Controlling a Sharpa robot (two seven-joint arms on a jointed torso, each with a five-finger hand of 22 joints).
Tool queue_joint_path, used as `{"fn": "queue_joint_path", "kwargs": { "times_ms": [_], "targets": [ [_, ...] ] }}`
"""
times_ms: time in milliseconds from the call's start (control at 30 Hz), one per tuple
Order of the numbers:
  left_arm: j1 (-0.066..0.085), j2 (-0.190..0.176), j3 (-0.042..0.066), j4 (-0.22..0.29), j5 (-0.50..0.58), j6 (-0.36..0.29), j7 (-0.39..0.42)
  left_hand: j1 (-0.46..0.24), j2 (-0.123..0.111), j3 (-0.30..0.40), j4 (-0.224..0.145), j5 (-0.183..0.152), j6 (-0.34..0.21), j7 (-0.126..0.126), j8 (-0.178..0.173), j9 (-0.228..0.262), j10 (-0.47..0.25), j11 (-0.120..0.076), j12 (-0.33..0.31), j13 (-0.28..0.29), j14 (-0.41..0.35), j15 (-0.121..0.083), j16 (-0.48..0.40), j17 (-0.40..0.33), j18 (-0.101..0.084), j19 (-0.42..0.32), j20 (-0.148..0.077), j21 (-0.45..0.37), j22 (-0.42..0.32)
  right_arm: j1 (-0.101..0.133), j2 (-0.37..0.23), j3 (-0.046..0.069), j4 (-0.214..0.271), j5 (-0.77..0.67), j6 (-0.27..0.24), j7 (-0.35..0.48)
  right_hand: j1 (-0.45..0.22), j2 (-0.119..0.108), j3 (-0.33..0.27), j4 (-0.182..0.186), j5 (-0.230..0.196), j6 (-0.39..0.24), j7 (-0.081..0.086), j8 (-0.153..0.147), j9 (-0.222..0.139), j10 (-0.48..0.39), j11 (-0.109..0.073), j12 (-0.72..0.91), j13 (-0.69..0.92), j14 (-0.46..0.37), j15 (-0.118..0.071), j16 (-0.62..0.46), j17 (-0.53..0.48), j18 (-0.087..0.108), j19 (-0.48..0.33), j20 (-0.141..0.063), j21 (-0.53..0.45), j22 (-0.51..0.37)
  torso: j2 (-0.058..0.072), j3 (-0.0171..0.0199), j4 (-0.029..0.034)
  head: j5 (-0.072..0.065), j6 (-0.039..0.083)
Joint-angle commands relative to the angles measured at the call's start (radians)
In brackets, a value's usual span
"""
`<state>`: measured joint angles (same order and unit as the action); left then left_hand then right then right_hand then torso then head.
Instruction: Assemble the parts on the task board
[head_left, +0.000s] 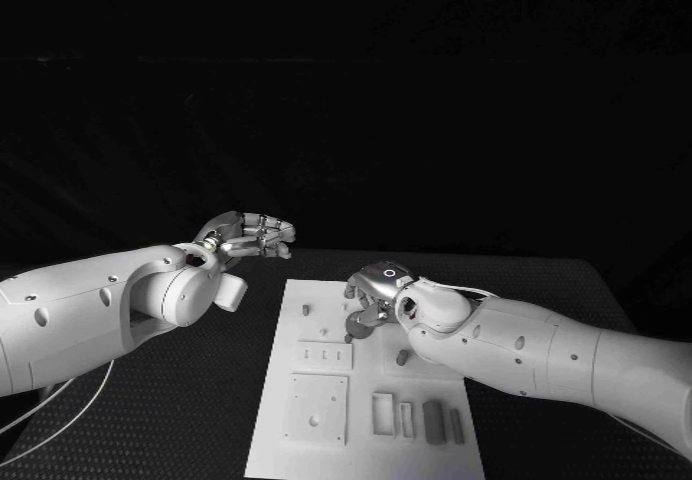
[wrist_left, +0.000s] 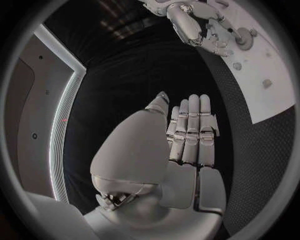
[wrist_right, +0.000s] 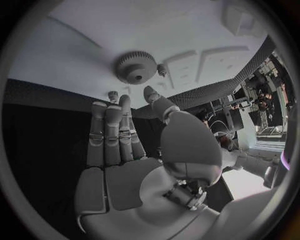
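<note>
Slots and recesses fill the near end of the task board (head_left: 274, 450), where a few grey parts (head_left: 433, 418) lie flat in a row just right of a square recessed panel (head_left: 316, 408). Farther up the board sits the right hand (head_left: 372, 300), hovering over the middle-to-far stretch of the plate with its fingers (wrist_right: 112, 131) laid straight and together and the thumb apart; it grips nothing. In the right wrist view a toothed gear (wrist_right: 135, 67) lies flat on the white board just beyond the fingertips, a small peg (wrist_right: 162, 70) beside it and another little knurled piece (wrist_right: 113, 95) nearer the hand. The step in hand looks like reaching for the gear, or for one of the small pieces next to it. To do it well, the hand should come down squarely over the gear, spread thumb and fingers to opposite sides of the toothed rim, and close only once both sides are touching, so the gear is not pushed sliding across the smooth plate or knocked against the peg. Farthest off, the left hand (head_left: 255, 236) is raised over the black table (head_left: 188, 400) beyond the board's far left corner, well apart from every part; the left wrist view shows its fingers (wrist_left: 190, 131) extended side by side and holding nothing.
</note>
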<state>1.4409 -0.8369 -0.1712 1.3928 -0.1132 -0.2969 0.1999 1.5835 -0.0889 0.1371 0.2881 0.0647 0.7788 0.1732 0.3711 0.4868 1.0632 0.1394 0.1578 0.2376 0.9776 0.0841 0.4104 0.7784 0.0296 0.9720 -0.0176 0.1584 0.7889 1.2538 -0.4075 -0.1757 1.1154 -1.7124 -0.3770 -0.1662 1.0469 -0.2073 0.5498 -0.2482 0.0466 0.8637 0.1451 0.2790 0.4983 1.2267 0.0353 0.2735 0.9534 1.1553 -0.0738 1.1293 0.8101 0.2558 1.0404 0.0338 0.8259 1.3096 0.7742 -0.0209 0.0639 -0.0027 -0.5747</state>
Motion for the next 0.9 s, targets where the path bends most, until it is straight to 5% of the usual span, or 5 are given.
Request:
{"fn": "queue_joint_path", "kwargs": {
  "times_ms": [33, 100, 200, 367, 900],
  "targets": [
    [0.001, -0.003, 0.001, 0.003, -0.004, 0.000, 0.012, -0.005, -0.007, -0.005, 0.000, -0.006, -0.002, 0.003, -0.006, 0.001, 0.002, 0.007, -0.006, 0.001, 0.009, 0.000, -0.005, 0.002, 0.006, 0.006, 0.001, -0.004, 0.002, 0.010, -0.024, 0.001, 0.024, 0.070, 0.029, 0.037, -0.024, -0.050, 0.002, 0.032, 0.001, -0.023, -0.010, -0.011, -0.004, 0.016, -0.008, 0.031, 0.036, 0.010, -0.007, 0.017, 0.009, 0.006, 0.014, -0.005, 0.006, 0.016, 0.000, -0.0001, -0.0012, 0.002, 0.000],
    [0.002, -0.004, 0.001, 0.003, -0.004, -0.001, 0.012, -0.005, -0.007, -0.005, 0.000, -0.006, -0.002, 0.003, -0.006, 0.001, 0.003, 0.007, -0.006, 0.001, 0.009, 0.000, -0.006, 0.002, 0.006, 0.006, 0.001, -0.004, 0.002, 0.016, -0.048, 0.002, 0.035, 0.100, 0.047, 0.047, -0.035, -0.076, -0.036, 0.042, -0.003, -0.033, -0.017, -0.008, 0.000, -0.014, -0.027, 0.177, 0.201, 0.003, -0.017, 0.113, 0.074, 0.006, 0.015, -0.016, 0.029, 0.022, 0.000, 0.0004, -0.0018, 0.002, 0.001],
    [0.002, -0.005, 0.001, 0.004, -0.004, -0.001, 0.012, -0.005, -0.007, -0.005, 0.000, -0.006, -0.002, 0.003, -0.006, 0.001, 0.003, 0.007, -0.006, 0.001, 0.009, 0.000, -0.006, 0.002, 0.006, 0.006, 0.001, -0.004, 0.002, 0.019, -0.062, 0.002, 0.034, 0.130, 0.066, 0.058, -0.045, -0.074, -0.056, 0.052, 0.000, -0.039, -0.024, -0.005, 0.005, -0.063, -0.025, 0.347, 0.367, -0.020, -0.020, 0.196, 0.132, 0.006, 0.011, -0.022, 0.058, 0.023, 0.001, 0.0004, -0.0019, 0.002, 0.002],
    [0.002, -0.003, 0.001, 0.004, -0.004, 0.001, 0.012, -0.005, -0.007, -0.005, 0.000, -0.006, -0.002, 0.003, -0.006, 0.001, 0.003, 0.007, -0.006, 0.001, 0.009, 0.000, -0.006, 0.002, 0.006, 0.006, 0.001, -0.004, 0.002, 0.019, -0.065, 0.002, 0.025, 0.181, 0.127, 0.076, -0.046, -0.065, -0.070, 0.053, 0.003, -0.037, -0.026, 0.004, 0.013, -0.102, -0.027, 0.651, 0.384, -0.022, -0.025, 0.307, 0.190, 0.006, 0.025, -0.044, 0.126, 0.022, 0.002, 0.0016, 0.0007, 0.003, 0.000],
    [0.002, 0.000, 0.001, 0.003, -0.004, 0.002, 0.012, -0.005, -0.007, -0.005, 0.000, -0.006, -0.001, 0.003, -0.007, 0.002, 0.003, 0.007, -0.007, 0.002, 0.010, 0.000, -0.006, 0.003, 0.006, 0.006, 0.001, -0.005, 0.002, 0.018, -0.028, 0.001, -0.015, 0.194, 0.186, 0.116, -0.027, -0.025, -0.058, 0.028, 0.001, -0.025, -0.025, 0.014, 0.020, -0.121, -0.026, 0.775, 0.374, 0.022, -0.022, 0.357, 0.233, 0.006, 0.040, -0.063, 0.170, 0.020, 0.001, -0.0014, 0.0008, 0.005, -0.011]
  ]
}}
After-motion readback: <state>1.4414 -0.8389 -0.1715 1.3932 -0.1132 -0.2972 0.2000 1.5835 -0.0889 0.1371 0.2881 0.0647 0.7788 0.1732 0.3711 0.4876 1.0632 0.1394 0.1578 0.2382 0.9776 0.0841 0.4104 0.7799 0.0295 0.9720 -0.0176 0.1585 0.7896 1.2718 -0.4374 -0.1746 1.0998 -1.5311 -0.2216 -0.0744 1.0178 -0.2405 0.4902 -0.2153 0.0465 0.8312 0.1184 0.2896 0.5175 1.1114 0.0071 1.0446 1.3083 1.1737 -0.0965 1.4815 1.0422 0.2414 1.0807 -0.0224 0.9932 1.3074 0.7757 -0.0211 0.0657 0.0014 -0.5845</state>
